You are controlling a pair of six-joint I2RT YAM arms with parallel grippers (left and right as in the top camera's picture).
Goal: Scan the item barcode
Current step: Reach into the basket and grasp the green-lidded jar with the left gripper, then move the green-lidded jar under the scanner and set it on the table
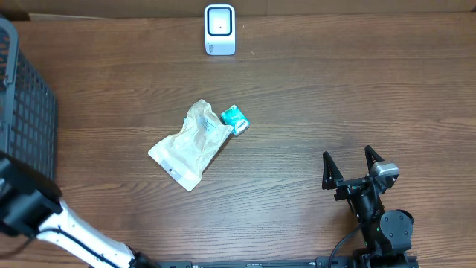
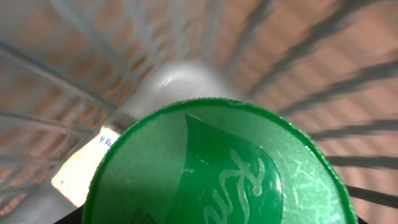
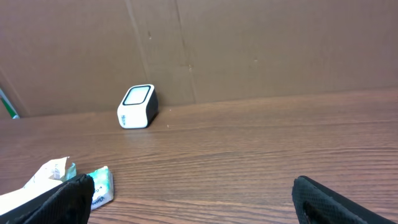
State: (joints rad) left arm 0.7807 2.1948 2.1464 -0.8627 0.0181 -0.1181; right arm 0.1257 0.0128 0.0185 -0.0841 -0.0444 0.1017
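The left gripper works inside the basket [image 1: 30,112]. Its fingers are hidden behind a green cap [image 2: 217,168] that fills the left wrist view, but they grip the thing under it. Wire walls crowd close around the cap, and a white label [image 2: 81,168] shows at its lower left. The left arm [image 1: 74,231] slants from the table's near edge up to the basket at the left edge.

The right gripper [image 1: 348,167] is spread wide and holds nothing. It hovers near the right front with its fingers pointing toward the scanner [image 1: 219,30] at the far edge, and open wood of the table [image 1: 335,97] lies between them. A pouch [image 1: 190,145] lies mid-table with a teal packet [image 1: 234,119] just beside its far corner, both well apart from the right gripper.
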